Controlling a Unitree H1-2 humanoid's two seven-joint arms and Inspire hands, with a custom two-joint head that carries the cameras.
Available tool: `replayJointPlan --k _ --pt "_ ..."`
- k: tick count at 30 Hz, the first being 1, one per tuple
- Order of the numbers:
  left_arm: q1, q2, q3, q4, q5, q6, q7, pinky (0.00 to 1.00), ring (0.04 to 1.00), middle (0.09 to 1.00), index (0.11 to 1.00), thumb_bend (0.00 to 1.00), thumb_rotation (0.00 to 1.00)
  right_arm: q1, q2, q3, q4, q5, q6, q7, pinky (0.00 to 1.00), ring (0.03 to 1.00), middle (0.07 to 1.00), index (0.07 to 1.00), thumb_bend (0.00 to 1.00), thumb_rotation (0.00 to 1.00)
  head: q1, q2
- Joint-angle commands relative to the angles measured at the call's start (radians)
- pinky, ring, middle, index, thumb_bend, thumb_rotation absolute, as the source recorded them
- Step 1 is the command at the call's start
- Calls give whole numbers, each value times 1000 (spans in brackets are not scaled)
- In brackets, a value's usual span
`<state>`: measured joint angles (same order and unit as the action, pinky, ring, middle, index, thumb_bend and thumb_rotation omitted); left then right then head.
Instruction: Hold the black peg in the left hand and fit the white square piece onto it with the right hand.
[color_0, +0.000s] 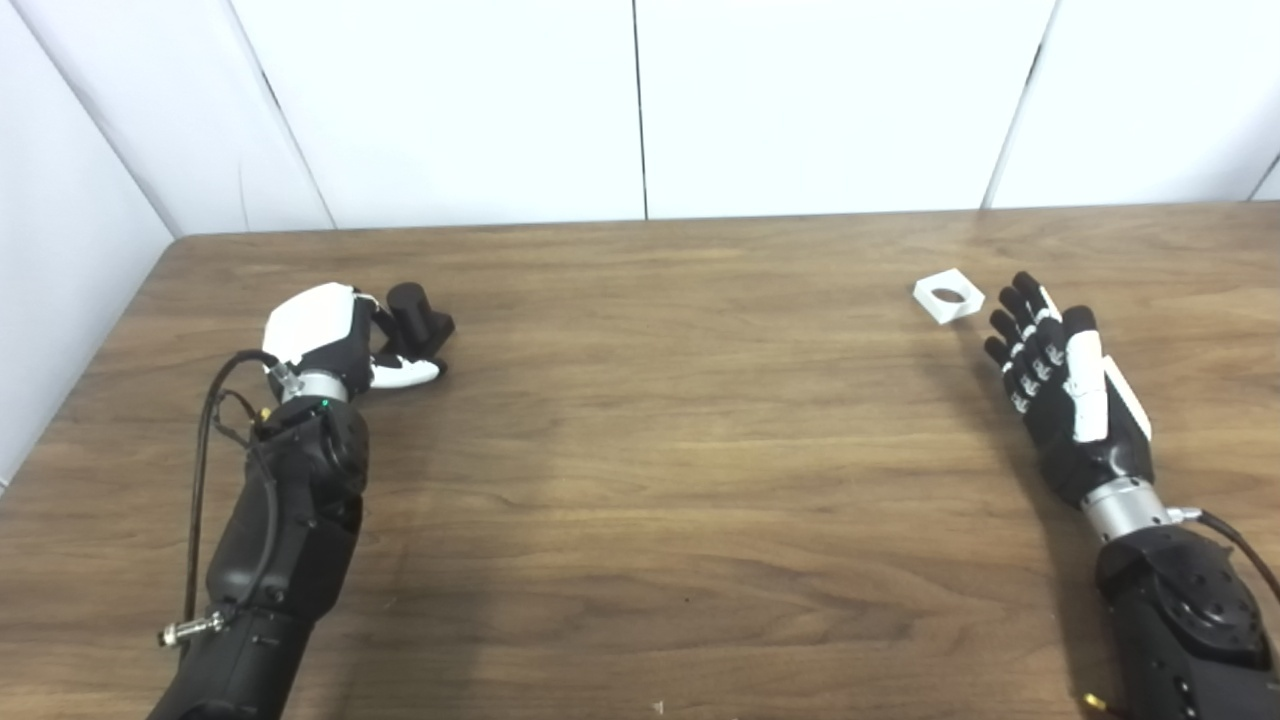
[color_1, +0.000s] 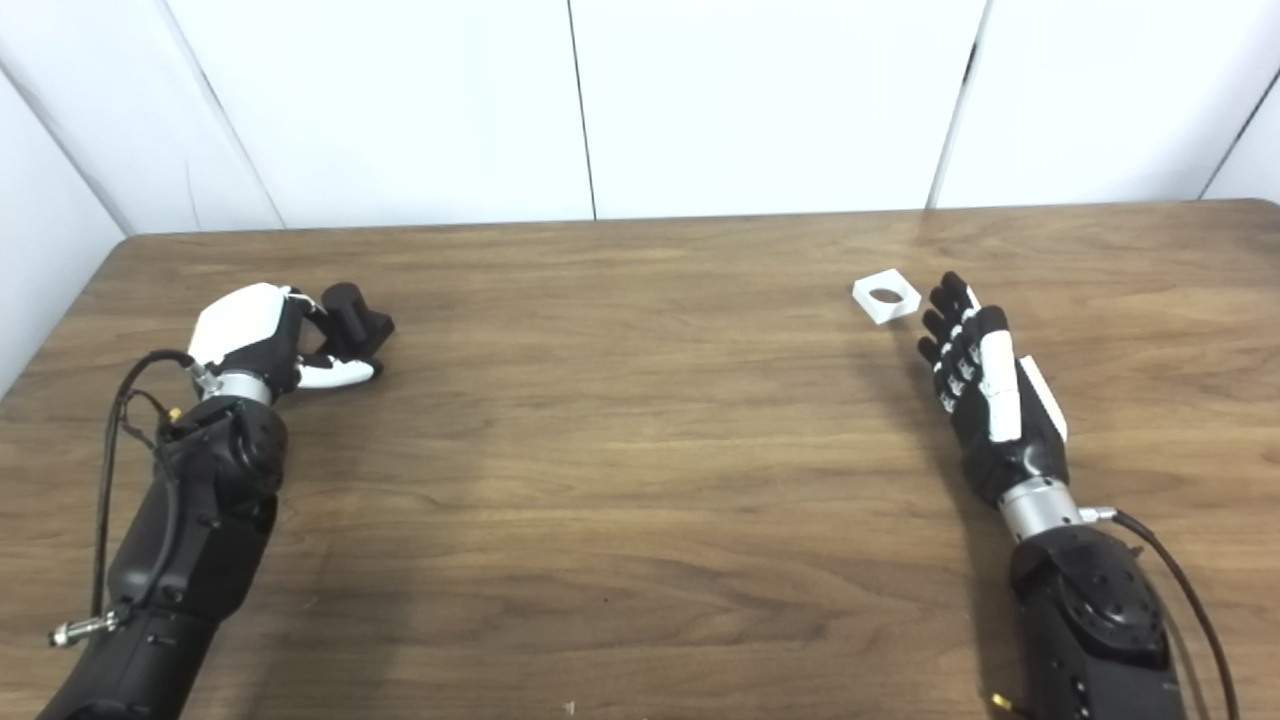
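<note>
The black peg (color_0: 417, 316), a short cylinder on a black base, stands on the table at the left. My left hand (color_0: 328, 342) is right beside it: its dark fingers curl against the peg's left side and the white thumb (color_0: 408, 374) lies in front of the base. The hand is open, not gripping the peg. The white square piece (color_0: 948, 295), with a round hole, lies flat at the right. Just below and to the right of the piece, my right hand (color_0: 1060, 392) is open with fingers straight, their tips a little short of it.
The wooden table (color_0: 640, 450) ends at white wall panels (color_0: 640, 100) along the back and the left side. A black cable (color_0: 205, 440) loops off my left forearm.
</note>
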<state>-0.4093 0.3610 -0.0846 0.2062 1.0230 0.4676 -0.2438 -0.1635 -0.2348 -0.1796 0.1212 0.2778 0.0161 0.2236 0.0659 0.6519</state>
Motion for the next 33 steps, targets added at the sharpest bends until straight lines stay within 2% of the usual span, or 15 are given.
replayJointPlan --k 1,10,13,22,24,26,33 --pt "-42 20 14 -28 29 2 12 1000 1000 925 608 722 391 21 -3 -5 39 15 -17 12 1000 1000 1000 1000 598 1000 0 1" --pt "-44 21 6 -26 36 2 4 1000 1000 925 581 705 376 21 -8 -5 36 18 -25 15 1000 1000 1000 1000 581 1000 3 -1" --pt "-43 20 5 -21 22 2 23 1000 1000 921 544 703 342 20 -7 -5 37 16 -29 14 1000 1000 1000 1000 588 1000 3 -1" --pt "-39 21 -11 -3 -15 1 85 1000 1000 903 513 696 234 13 -14 -9 60 23 -45 26 1000 1000 1000 1000 589 1000 4 -2" --pt "-37 20 -11 -6 -23 1 92 1000 1000 902 499 589 137 11 -16 -9 63 28 -47 30 1000 1000 1000 1000 593 1000 5 -2" --pt "-35 17 -8 -9 -29 1 94 1000 1000 903 488 534 89 10 -18 -10 62 30 -47 31 1000 1000 1000 1000 596 1000 5 -2" --pt "-29 10 -4 -17 -54 1 101 1000 1000 907 484 516 64 7 -23 -7 56 22 -39 26 1000 1000 1000 1000 589 1000 6 0"
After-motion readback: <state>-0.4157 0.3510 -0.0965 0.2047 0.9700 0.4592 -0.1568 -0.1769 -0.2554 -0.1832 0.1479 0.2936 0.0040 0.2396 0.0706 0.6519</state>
